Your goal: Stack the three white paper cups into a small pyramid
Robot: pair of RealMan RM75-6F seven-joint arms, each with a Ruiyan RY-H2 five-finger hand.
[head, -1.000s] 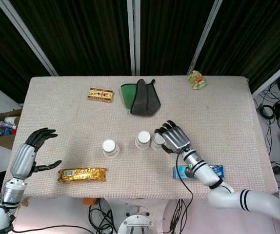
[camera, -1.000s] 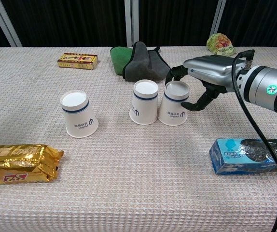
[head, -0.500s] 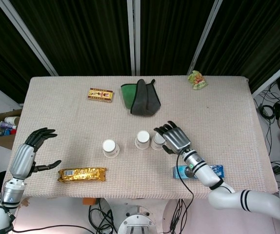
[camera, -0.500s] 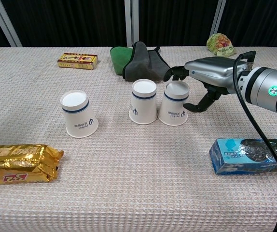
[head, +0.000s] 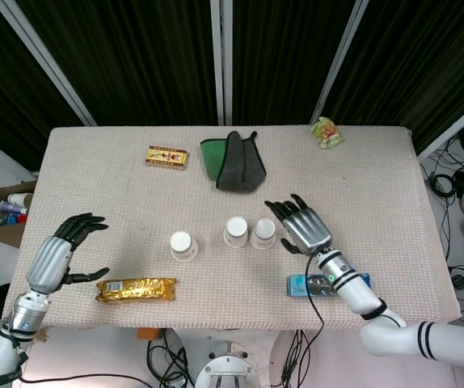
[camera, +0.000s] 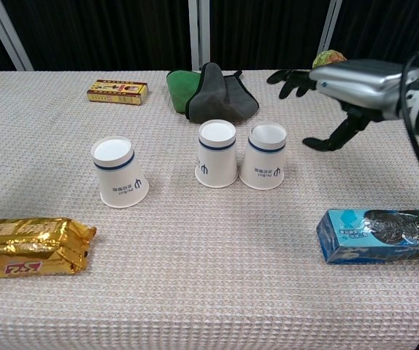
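Note:
Three white paper cups stand upside down on the table. Two touch side by side at the middle: one cup (head: 236,232) (camera: 217,154) on the left and another cup (head: 263,234) (camera: 263,156) on the right. The third cup (head: 183,246) (camera: 118,172) stands apart further left. My right hand (head: 305,227) (camera: 341,80) hovers open to the right of the pair, fingers spread, touching no cup. My left hand (head: 58,259) is open near the table's left front edge, holding nothing; the chest view does not show it.
A gold snack bar (head: 136,288) (camera: 27,246) lies at the front left. A blue biscuit pack (head: 327,284) (camera: 381,235) lies at the front right under my right forearm. A grey-green pouch (head: 234,161), a yellow box (head: 166,157) and a small green packet (head: 326,132) sit at the back.
My right hand has let go of the right-hand cup, opened and drawn back up to the right. The cups stay put. My left hand shifted slightly toward the table.

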